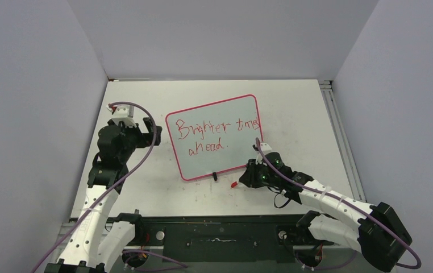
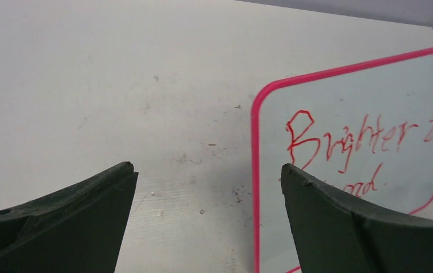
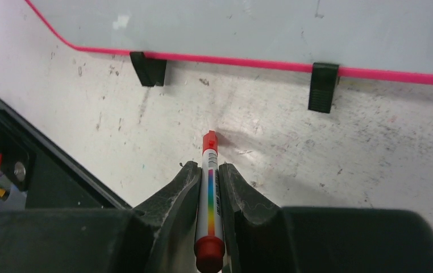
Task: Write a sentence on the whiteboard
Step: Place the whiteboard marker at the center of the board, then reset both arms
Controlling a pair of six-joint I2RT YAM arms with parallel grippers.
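The whiteboard (image 1: pixel 225 162) stands on the tabletop (image 1: pixel 305 114) in the middle of the overhead view, slightly turned. The sentence (image 1: pixel 217 132) "Brighter times ahead" runs in red across two lines on it. The left tool (image 1: pixel 148 132) hangs just left of the board's upper left corner, jaws spread wide with nothing between them. Just below the board's bottom edge, toward the lower right, the right tool (image 1: pixel 247 177) is clamped on a marker (image 3: pixel 209 196), whose red front end points toward that edge.
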